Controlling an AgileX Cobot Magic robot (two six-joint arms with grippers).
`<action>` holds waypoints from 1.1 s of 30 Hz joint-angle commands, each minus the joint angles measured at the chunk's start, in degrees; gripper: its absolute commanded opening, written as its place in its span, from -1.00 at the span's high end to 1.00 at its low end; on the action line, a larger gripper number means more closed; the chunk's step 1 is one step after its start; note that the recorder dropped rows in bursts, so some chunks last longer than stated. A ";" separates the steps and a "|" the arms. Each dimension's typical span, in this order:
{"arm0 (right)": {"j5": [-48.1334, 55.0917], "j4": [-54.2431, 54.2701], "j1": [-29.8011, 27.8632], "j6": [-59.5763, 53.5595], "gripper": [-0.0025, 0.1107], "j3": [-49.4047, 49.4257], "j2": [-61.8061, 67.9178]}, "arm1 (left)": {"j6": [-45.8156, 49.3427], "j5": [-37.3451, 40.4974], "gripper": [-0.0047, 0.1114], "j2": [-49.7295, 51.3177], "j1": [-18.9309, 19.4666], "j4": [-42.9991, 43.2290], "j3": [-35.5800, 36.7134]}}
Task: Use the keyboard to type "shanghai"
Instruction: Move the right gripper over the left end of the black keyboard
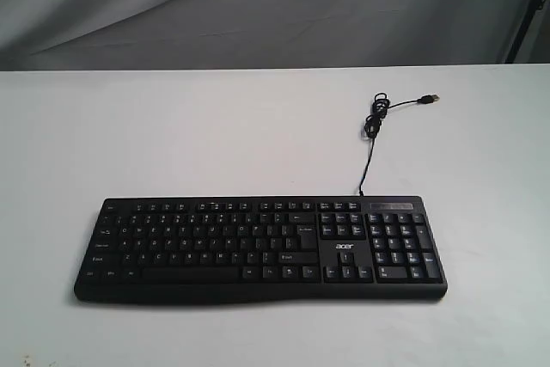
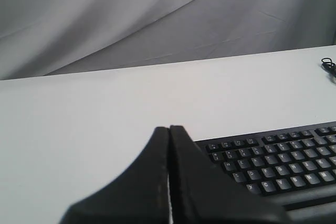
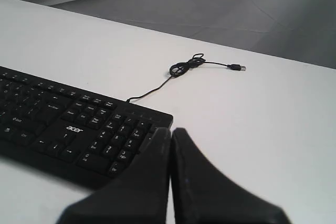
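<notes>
The black keyboard (image 1: 258, 248) with white legends and an "acer" logo lies flat on the white table, near its front edge. Its thin black USB cable (image 1: 375, 118) runs back from the number-pad end in a small coil. Neither arm shows in the exterior view. In the left wrist view my left gripper (image 2: 169, 128) is shut with nothing in it, hovering off the keyboard's (image 2: 273, 169) letter end. My right gripper (image 3: 171, 129) is also shut and empty, beside the number-pad corner of the keyboard (image 3: 73, 124).
A white table (image 1: 215, 135) carries everything. Grey cloth (image 1: 258, 6) hangs behind its far edge. The cable's USB plug (image 3: 237, 67) lies loose on the table behind the keyboard.
</notes>
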 commanded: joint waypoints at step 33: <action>-25.98 1.53 24.64 13.00 0.96 -19.67 46.83 | -0.16 -0.28 0.92 -0.20 -0.23 0.04 0.25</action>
